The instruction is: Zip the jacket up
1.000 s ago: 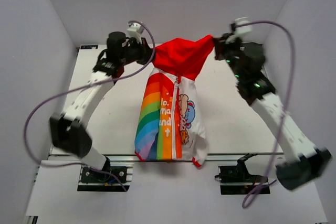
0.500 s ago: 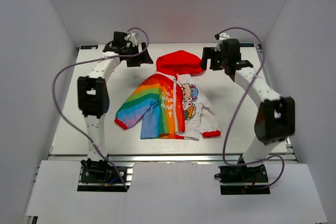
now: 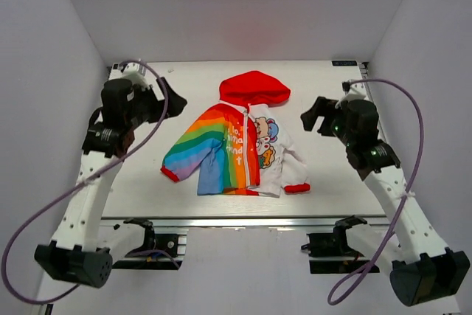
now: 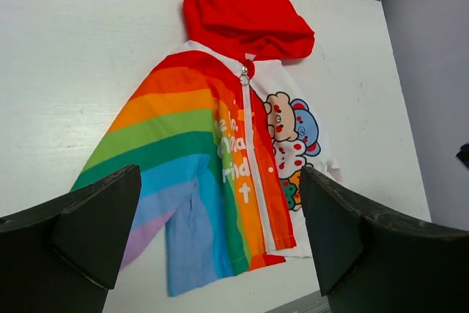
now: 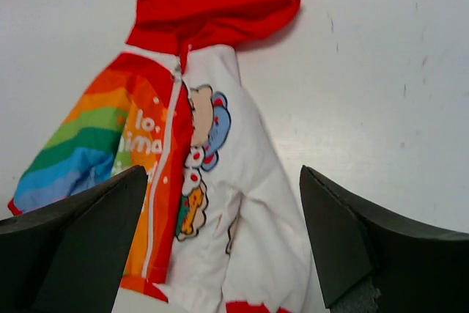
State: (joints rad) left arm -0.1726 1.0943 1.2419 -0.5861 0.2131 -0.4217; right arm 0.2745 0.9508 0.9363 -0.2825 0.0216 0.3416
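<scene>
Top external view: the jacket [image 3: 236, 145] lies flat on the worktop [image 3: 324, 175], between the left fingers [image 3: 171, 103] and the right fingers [image 3: 316, 113], well apart from both. A second ago both pairs held its red hood aloft, the body dangling; half a second ago it was laid down, with them close beside the hood. Now both pairs are spread wide, holding nothing, drawn back. The zip pull [image 4: 244, 75] sits at the collar, so the zipping looks finished

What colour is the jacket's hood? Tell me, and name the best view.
Solid red hood, clearest in the left wrist view.
</scene>
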